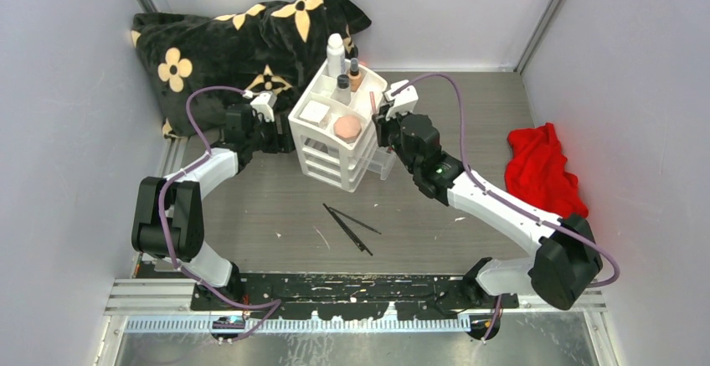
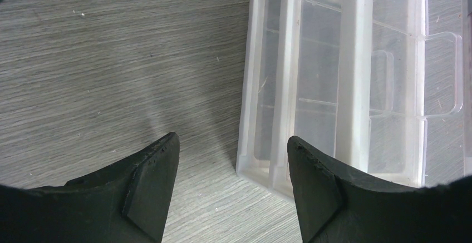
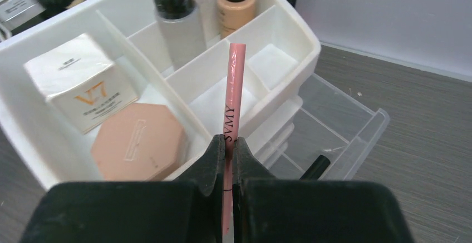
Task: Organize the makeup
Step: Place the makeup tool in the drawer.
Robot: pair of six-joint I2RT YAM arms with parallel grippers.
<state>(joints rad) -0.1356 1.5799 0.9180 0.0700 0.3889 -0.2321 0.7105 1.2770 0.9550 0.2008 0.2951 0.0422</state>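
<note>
Top external, drawer unit (image 1: pixel 331 161): white plastic, middle of bench (image 1: pixel 419 232).
Left gripper (image 2: pixel 232 140): wide open, empty, beside unit.
Right gripper (image 3: pixel 229 142): clamped on pink pencil (image 3: pixel 235 82).
Pencil handling: above top tray; judged light, stiff, slick; best pinched mid-shaft.

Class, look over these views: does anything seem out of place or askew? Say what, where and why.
Two thin black pencils lie loose on the table in front of the organizer, not stored in it. A clear lower drawer also stands pulled out.
</note>
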